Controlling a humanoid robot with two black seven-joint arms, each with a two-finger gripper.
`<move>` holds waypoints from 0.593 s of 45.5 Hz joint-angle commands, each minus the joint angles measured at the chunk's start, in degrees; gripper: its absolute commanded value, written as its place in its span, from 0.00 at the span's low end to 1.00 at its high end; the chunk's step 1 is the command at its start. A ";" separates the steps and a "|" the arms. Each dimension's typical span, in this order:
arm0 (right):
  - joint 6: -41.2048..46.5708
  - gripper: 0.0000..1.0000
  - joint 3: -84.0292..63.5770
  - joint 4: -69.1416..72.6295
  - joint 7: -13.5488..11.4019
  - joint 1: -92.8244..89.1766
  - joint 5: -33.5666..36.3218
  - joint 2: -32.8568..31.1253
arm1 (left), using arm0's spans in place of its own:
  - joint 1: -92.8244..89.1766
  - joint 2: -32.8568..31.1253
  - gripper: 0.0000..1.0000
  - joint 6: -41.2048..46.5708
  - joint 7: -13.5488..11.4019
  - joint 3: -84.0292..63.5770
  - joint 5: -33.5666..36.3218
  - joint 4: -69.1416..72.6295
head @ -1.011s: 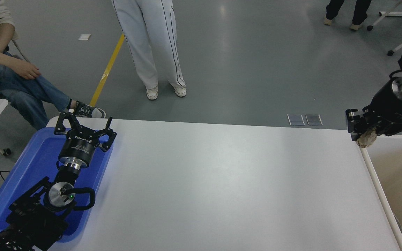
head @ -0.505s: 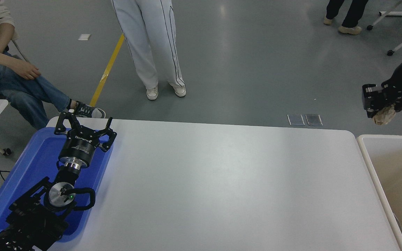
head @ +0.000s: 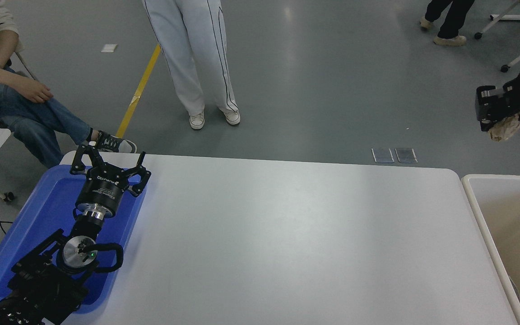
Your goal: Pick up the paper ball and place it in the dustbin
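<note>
Your right gripper [head: 500, 122] is clamped on the paper ball [head: 504, 129], high at about 2 o'clock in the head view, close to the right edge. The crumpled tan wad pokes out below the black fingers, so the pick looks done: nothing of the ball touches the table [head: 287, 234].

What you have left is the drop. The dustbin [head: 470, 194] sits at about 4 o'clock, its thick white rim just beside the table's right end and its tan inside running off the picture. The ball appears above and beyond the bin's far rim, not clearly over the opening; from this one view you cannot tell how high it hangs. You likely need to bring it over the tan interior before you let go, or it may land on the floor.

Your left gripper [head: 109, 168] is parked at 8 o'clock over the blue tray [head: 25, 225], fingers spread, holding nothing.
</note>
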 commanded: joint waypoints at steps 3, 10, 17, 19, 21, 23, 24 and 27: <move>0.00 0.00 -3.74 -0.11 -0.09 -0.22 -0.76 -0.22 | -0.02 0.00 1.00 -0.01 0.00 0.00 0.00 -0.02; 0.00 0.00 -7.17 -0.55 -0.09 -0.40 -0.67 -2.15 | -0.02 0.00 1.00 -0.01 0.00 0.00 0.00 -0.02; 0.00 0.00 -8.84 -0.99 -0.09 -0.31 -1.11 -7.15 | -0.02 0.00 1.00 -0.01 -0.09 0.00 0.00 -0.02; 0.00 0.00 -9.19 -1.34 -0.09 -0.23 -1.29 -8.39 | 0.07 0.00 1.00 -0.01 0.00 0.00 0.00 -0.02; 0.00 0.00 -9.63 -1.43 -0.09 -0.22 -1.55 -9.53 | 0.07 0.00 1.00 -0.01 0.00 0.00 0.00 -0.02; 0.00 0.00 -10.25 -1.78 -0.09 -0.31 -1.73 -10.93 | -0.02 0.00 1.00 -0.01 0.00 0.00 -0.09 -0.02; 0.00 0.00 -10.60 -1.96 -0.09 -0.31 -1.90 -11.64 | -0.02 0.00 1.00 -0.01 0.00 0.00 0.00 -0.02; 0.00 0.00 -11.65 -2.84 -0.09 -0.31 -2.69 -13.66 | -0.02 0.00 1.00 -0.01 0.00 0.00 0.00 -0.02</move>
